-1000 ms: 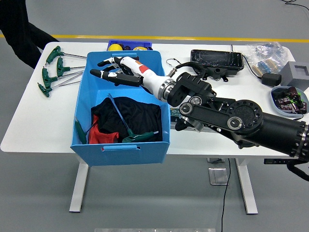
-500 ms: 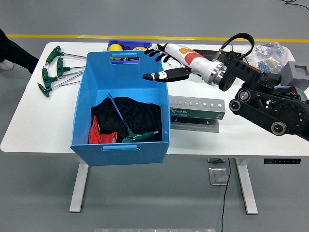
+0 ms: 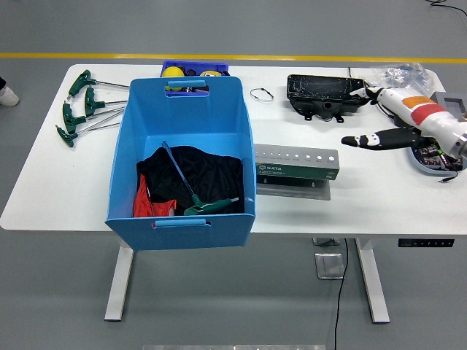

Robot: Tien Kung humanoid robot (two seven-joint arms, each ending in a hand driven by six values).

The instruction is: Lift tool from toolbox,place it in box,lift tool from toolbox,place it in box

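The right hand [image 3: 387, 120] hung over the table's right end, near the far edge, fingers spread and holding nothing; the left hand was out of view. Two tools [image 3: 195, 195], a green T-handled key with a blue shaft and another with a thin shaft, lay in the blue box [image 3: 241, 131] on a heap of black and red cloth [image 3: 186, 175], toward the box's near wall.

The step in hand looked like drawing back from the box after letting go of a tool. The green toolbox [image 3: 297, 166], a holder with a row of holes in its top, sat near the table's middle, just right of the box; no tools showed in it. The loose tools [image 3: 84, 106], several green T-handled keys, lay at the far left corner, well apart from the hand and beyond the box. To fetch another tool well, the hand would probably need to pass high over the box's rim, come down on one handle only, and close round the handle, since the thin shafts crossed one another and could drag a neighbour along.

Around the hand: a black tray [image 3: 325, 91] at the far edge, just left of it; a clear bag [image 3: 398, 73] and a grey block [image 3: 449, 106] at the far right corner; a small dish [image 3: 430, 157] of parts at the right edge, close under the wrist, easy to knock. A wire ring [image 3: 261, 94] lay between box and tray. A small blue bin [image 3: 193, 71] holding yellow objects stood behind the box.
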